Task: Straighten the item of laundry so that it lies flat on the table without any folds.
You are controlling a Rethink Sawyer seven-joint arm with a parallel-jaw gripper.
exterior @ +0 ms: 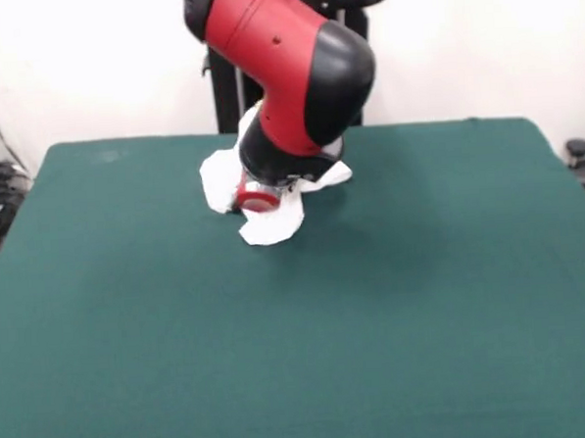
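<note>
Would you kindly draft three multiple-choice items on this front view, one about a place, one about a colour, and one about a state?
1. Where does the item of laundry lie on the table?
A. Far middle, under the arm
B. Near left corner
C. Right edge

2. What colour is the tabletop?
A. Brown
B. Dark green
C. Grey

3. How does the garment lie?
A. Flat and smooth
B. Bunched with folds
C. Hanging off the edge

Key: 1 A, the arm reaches down over it; 2 B, the top is plainly green; 3 B, white flaps jut out unevenly.
</note>
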